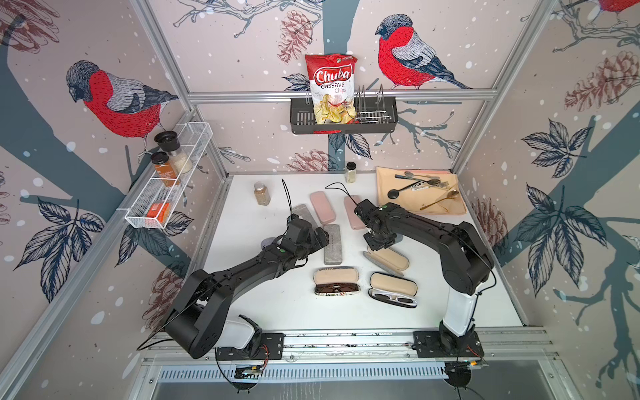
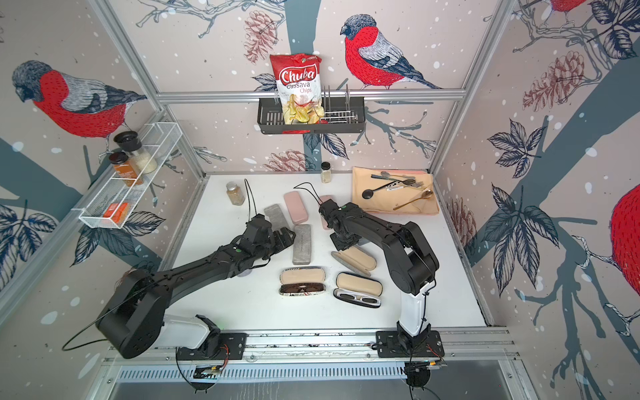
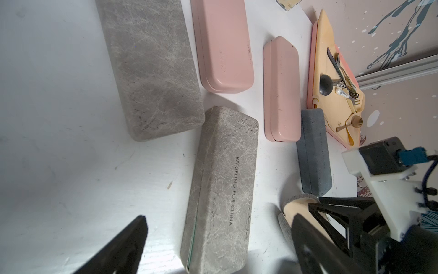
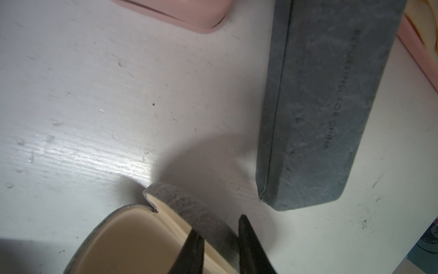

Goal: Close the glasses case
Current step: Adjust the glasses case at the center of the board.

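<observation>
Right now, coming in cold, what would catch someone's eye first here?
The right gripper pinching the lid of the open grey case mid-table. Nearer the robot lie two more open cases, a case with brown sunglasses and a case with white-framed glasses. High on the back wall, a red chips bag stands in a black basket.

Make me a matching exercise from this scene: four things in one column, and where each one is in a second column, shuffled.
Things
1. chips bag
2. brown sunglasses
3. black spoon
4. right gripper

Places
A. on the beige tray
B. fingers either side of the lid of the grey open case
C. in the black wall basket
D. inside the printed open case

Pairs: 1-C, 2-D, 3-A, 4-B
</observation>
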Motion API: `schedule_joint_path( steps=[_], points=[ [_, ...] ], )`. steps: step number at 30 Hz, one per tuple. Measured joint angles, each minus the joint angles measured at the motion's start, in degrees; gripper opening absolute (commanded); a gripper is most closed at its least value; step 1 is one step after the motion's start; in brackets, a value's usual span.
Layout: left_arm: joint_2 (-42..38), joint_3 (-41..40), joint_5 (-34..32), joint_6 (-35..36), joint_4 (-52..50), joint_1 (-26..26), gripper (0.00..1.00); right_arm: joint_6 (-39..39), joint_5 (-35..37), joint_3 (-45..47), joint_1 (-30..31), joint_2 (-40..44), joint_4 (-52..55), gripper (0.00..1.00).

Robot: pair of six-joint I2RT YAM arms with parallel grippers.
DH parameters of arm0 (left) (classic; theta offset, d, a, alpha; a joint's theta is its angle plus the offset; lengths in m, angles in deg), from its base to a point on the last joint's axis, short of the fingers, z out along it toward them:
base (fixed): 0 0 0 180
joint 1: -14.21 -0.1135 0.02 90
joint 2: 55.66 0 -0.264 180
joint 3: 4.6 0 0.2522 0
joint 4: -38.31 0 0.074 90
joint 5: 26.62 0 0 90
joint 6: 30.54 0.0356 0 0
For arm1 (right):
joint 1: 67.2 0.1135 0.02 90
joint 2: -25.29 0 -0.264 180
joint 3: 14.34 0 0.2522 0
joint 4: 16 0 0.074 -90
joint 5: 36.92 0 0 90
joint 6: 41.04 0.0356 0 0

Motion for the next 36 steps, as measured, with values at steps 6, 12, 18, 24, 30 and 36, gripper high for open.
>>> schedule_joint_path(
  steps=[6, 12, 18, 24, 30, 36],
  points=[
    [0.4, 0.0, 1.0, 0.0, 0.2, 0.0, 0.95, 0.0, 0.5, -0.9, 0.0, -0.1, 0.0, 0.18],
    [1.2, 0.0, 1.4, 0.0, 0.4, 0.0, 0.95, 0.0, 1.0, -2.4, 0.0, -0.2, 0.0, 0.18],
    [2.5, 0.4, 2.6, 0.0, 0.7, 0.0, 0.95, 0.0, 2.0, -4.0, 0.0, -1.9, 0.0, 0.21],
    [4.1, 2.8, 2.7, 0.0, 0.8, 0.8, 0.94, 1.0, 2.5, -5.2, -0.3, -2.2, 0.0, 0.27],
    [4.6, 4.7, 2.9, 0.1, 0.7, 2.3, 0.93, 1.5, 0.1, -5.5, -0.3, 2.2, -0.2, 0.44],
    [-3.2, 1.1, 1.0, -1.6, 0.0, 2.5, 0.93, 0.4, -9.2, -5.4, 2.0, 5.1, -0.7, 0.52]
  ],
)
